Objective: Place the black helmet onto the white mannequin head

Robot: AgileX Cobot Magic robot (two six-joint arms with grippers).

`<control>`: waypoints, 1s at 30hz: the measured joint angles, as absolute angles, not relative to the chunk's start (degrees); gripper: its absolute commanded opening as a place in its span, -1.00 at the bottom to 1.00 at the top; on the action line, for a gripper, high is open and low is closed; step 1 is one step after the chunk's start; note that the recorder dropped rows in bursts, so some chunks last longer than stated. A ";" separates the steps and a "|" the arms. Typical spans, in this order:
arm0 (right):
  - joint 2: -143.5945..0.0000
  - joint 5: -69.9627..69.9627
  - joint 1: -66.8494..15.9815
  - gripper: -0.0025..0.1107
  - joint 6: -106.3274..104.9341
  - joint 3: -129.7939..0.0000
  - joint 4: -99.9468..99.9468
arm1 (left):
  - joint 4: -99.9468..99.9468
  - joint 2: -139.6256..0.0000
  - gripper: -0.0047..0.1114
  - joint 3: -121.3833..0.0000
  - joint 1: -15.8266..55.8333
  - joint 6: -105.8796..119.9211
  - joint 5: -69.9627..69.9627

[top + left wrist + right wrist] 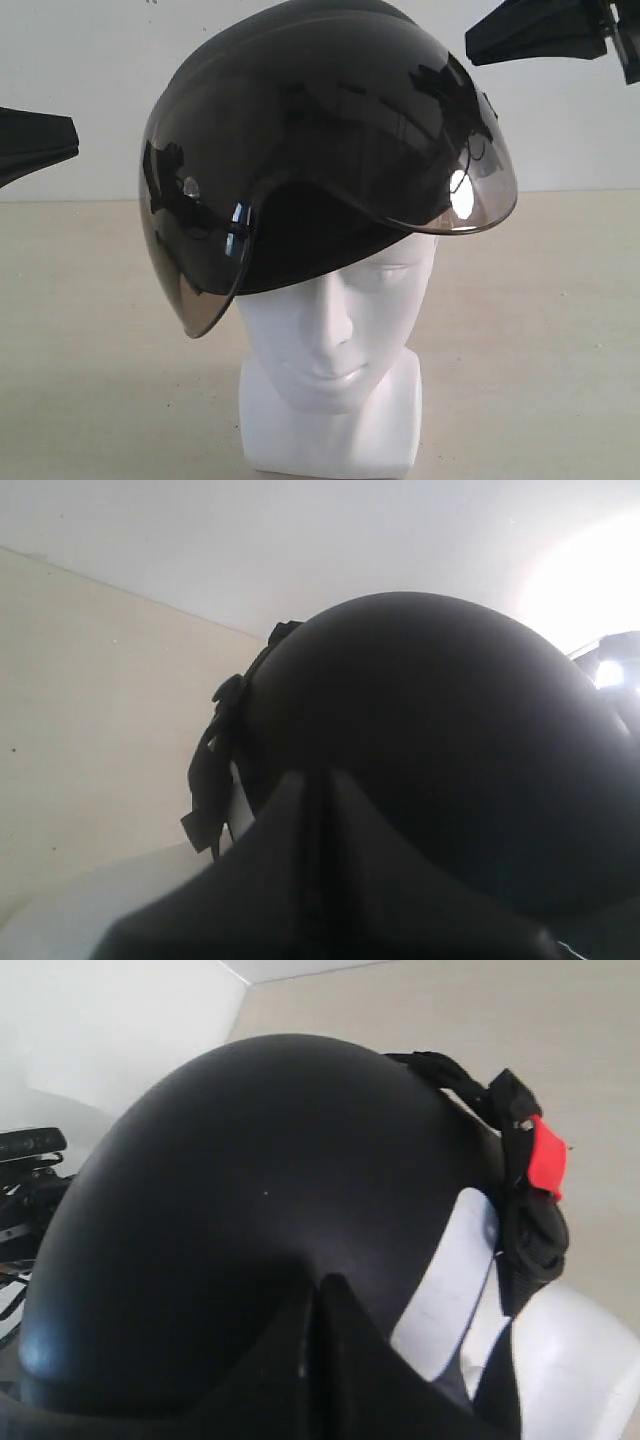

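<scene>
Robot lab, staged test bay. Evidence: black left gripper (pixel 60 140) and right gripper (pixel 490 42) flanking white mannequin head (pixel 335 340) as prop. Plain beige surface (pixel 100 360) beneath grippers, blank white wall (pixel 80 60) behind them.

The table (pixel 560 330) is pale beige and matte, with some faint small marks on its surface. Behind it stands a plain white wall (pixel 90 80), and the two meet in one straight line across the exterior view. In the left wrist view a strong white glare (pixel 590 570) washes out one part of the wall. In the right wrist view a flat black device (pixel 30 1145) shows at the picture's edge, in front of the wall, with thin dark cables (pixel 20 1205) beside it. What it is, I cannot tell.
</scene>
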State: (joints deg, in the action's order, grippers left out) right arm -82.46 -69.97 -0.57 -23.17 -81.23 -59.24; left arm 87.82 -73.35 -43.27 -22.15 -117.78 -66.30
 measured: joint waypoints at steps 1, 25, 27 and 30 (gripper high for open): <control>-82.46 -69.97 -0.57 -0.96 -23.82 -80.37 -60.86 | 87.82 -73.35 -0.84 -43.27 -22.15 -117.78 -66.30; -82.46 -68.16 -0.57 -0.96 -26.89 -74.77 -63.29 | 81.13 -75.00 -0.84 -43.27 -15.30 -115.16 -63.20; -82.46 -68.07 -0.57 -0.96 -26.89 -74.77 -62.93 | 80.86 -75.80 -0.84 -43.27 -14.72 -115.14 -63.11; -82.46 -67.79 -0.57 -0.96 -26.36 -74.77 -61.50 | 79.99 -76.87 -0.84 -43.27 -13.61 -114.76 -63.11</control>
